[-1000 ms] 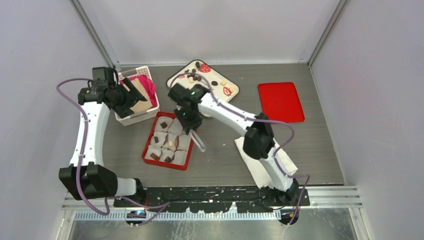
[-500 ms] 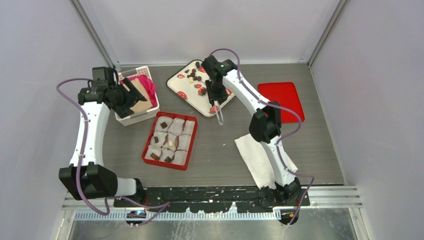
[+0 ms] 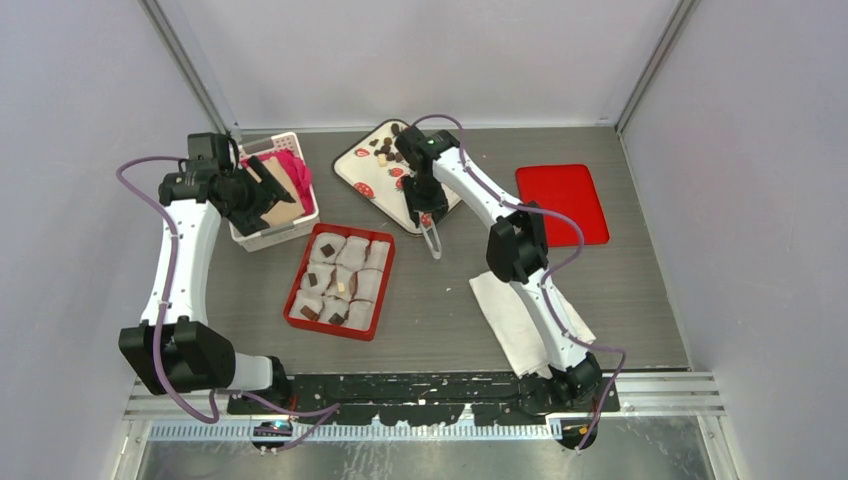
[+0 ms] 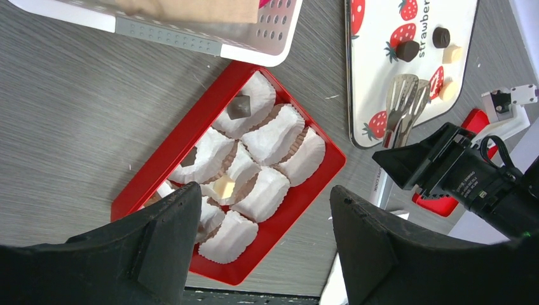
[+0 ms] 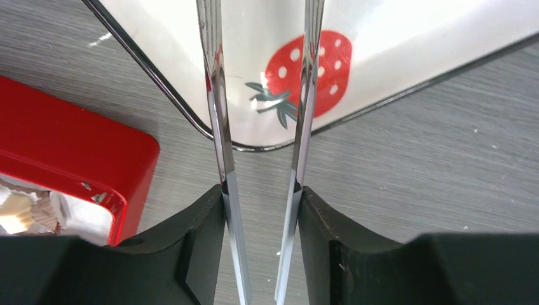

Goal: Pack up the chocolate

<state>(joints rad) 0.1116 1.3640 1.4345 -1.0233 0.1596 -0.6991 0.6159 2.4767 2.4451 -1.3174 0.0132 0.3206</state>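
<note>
- The right gripper (image 5: pixel 262 206) is clamped on a pair of long steel tongs (image 5: pixel 216 95). Each black finger presses one blade from outside, and the blades stand apart beyond the fingers. Gripping the tongs this way probably lets them reach pieces too small for the fingers themselves.
- Ahead of those fingers lies the corner of the white strawberry-printed tray (image 5: pixel 394 38). The red plastic box (image 5: pixel 76 127) is off to their left, so the tool is on the pick-up side.
- The right wrist view cuts off the tong tips and shows no chocolate on the tray. The left wrist view shows both: the slotted tips of the tongs (image 4: pixel 407 105) hang over the tray's edge with no piece visible in them. The loose dark and cream chocolate pieces (image 4: pixel 407 51) lie farther along the tray (image 4: pixel 375 57), past the tips.
- The left gripper (image 4: pixel 264 197) is spread wide and holds nothing. Below it, the box (image 4: pixel 187 133) shows white crinkled paper cups (image 4: pixel 273 133). A few already hold chocolate and several look unfilled, so packing seems only partly done.
- Only the top view shows the whole layout. The left gripper (image 3: pixel 265 192) hovers over a white slotted basket (image 3: pixel 262 238), likely kept out of the right arm's path between tray (image 3: pixel 385 195) and box (image 3: pixel 300 272).
</note>
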